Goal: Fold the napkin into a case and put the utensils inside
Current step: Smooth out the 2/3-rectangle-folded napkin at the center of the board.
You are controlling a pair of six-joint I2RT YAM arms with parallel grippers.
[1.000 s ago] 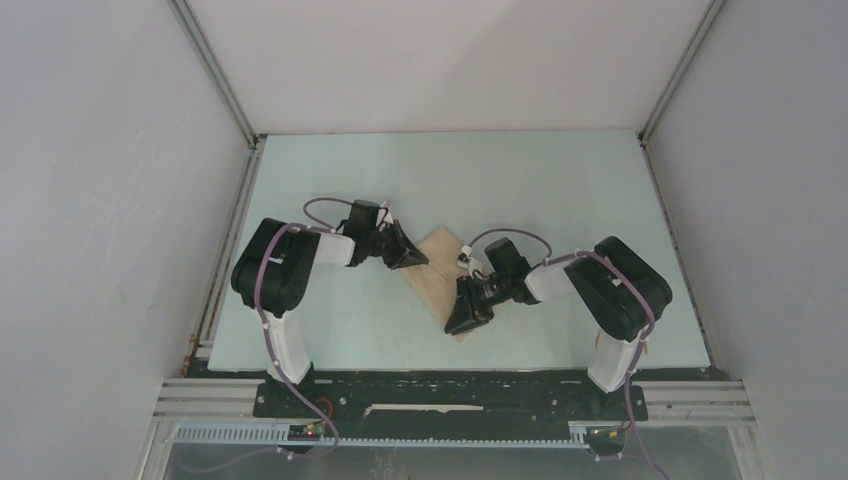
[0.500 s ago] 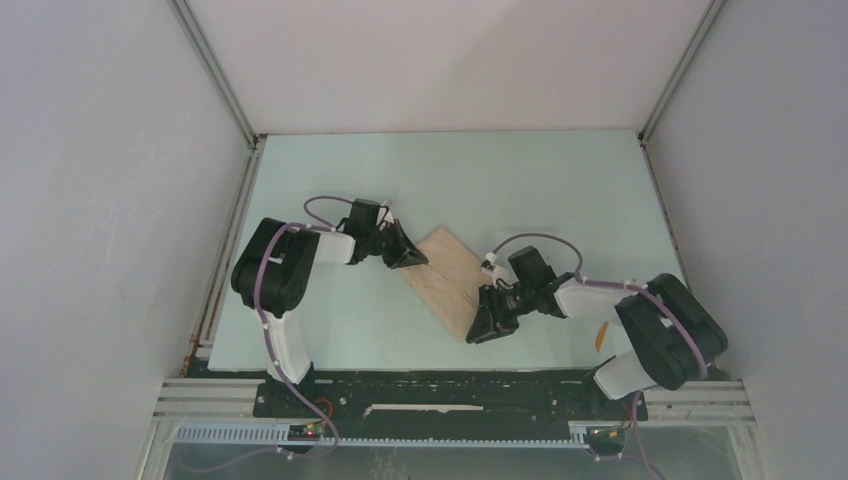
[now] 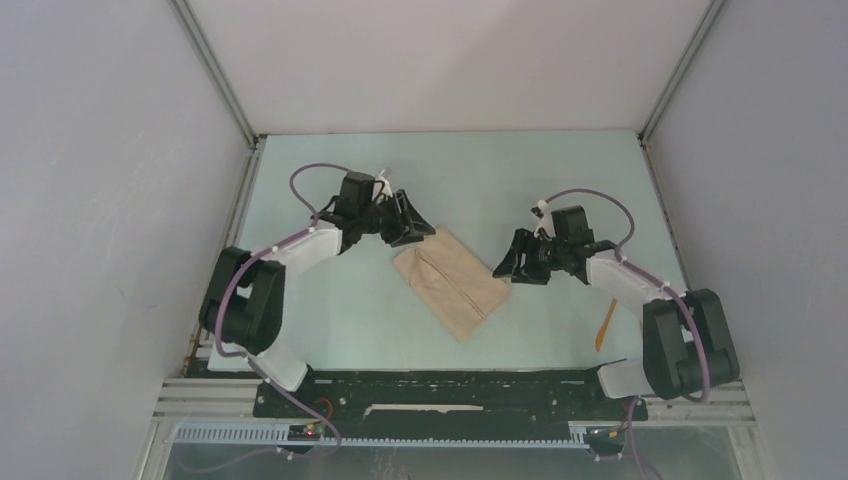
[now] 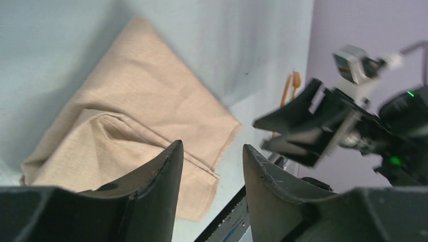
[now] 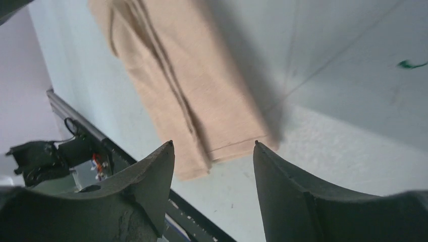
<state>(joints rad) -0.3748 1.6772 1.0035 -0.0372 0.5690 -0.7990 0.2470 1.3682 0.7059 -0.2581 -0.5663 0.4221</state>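
Note:
The napkin [image 3: 452, 283] lies flat on the table as a folded beige rectangle, slanting from upper left to lower right, with a fold line along its length. My left gripper [image 3: 424, 229] hovers open just beyond its far left corner, holding nothing. In the left wrist view the napkin [image 4: 136, 111] spreads under and past that gripper [image 4: 212, 146]. My right gripper [image 3: 503, 267] hangs open and empty beside the cloth's right edge. The right wrist view has the napkin [image 5: 181, 75] lying beyond that gripper [image 5: 213, 143]. Thin orange utensils [image 3: 606, 322] lie near the right arm's base, also visible as utensils [image 4: 290, 88].
The pale green table [image 3: 500, 180] is walled by grey panels on three sides. A black rail [image 3: 450, 390] with the arm bases runs along the near edge. A small green mark [image 5: 411, 64] sits on the table surface.
Both grippers opened and let go of the napkin. The left one rose toward the far side. The right arm swung from the cloth's near end out to its right.

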